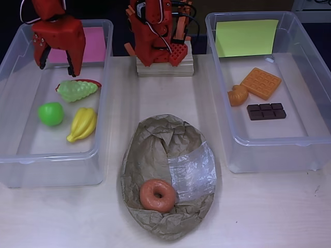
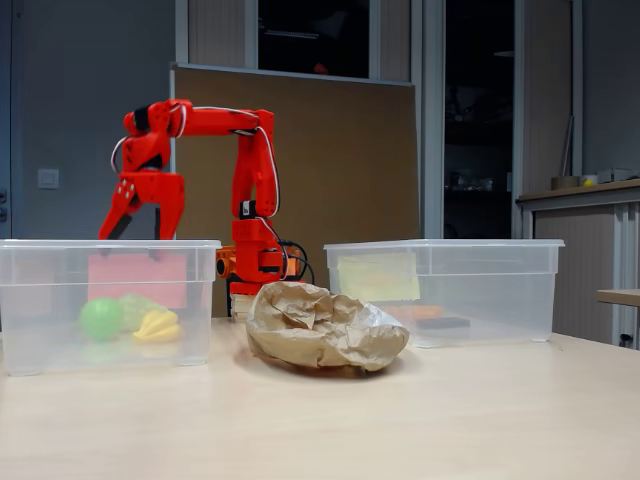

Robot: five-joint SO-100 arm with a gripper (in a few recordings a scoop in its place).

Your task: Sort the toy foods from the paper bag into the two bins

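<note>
- The donut (image 1: 158,195) lay in the paper bag (image 1: 155,150), well apart from the pincer (image 1: 58,65).
- The pincer hung open and empty over the left bin (image 1: 15,62), by the pink sheet (image 1: 90,44).
- Just below it lay the grapes (image 1: 76,90) on the chili (image 1: 94,82), then the apple (image 1: 50,113) and bananas (image 1: 83,124).
- Far to its right, the other bin (image 1: 310,62) held the waffle (image 1: 260,82), croissant (image 1: 238,95) and chocolate bar (image 1: 266,111).

The arm (image 1: 150,31) and pincer (image 1: 58,64) are red. The bag (image 1: 155,155) is brown, its donut (image 1: 158,195) orange-brown. One clear bin (image 1: 15,155) has a pink sheet (image 1: 90,44), green apple (image 1: 50,113), yellow bananas (image 1: 83,124), pale green grapes (image 1: 76,90). The other's sheet (image 1: 245,37) is yellow-green, the waffle (image 1: 260,82) orange, the chocolate (image 1: 266,111) dark brown.
</note>
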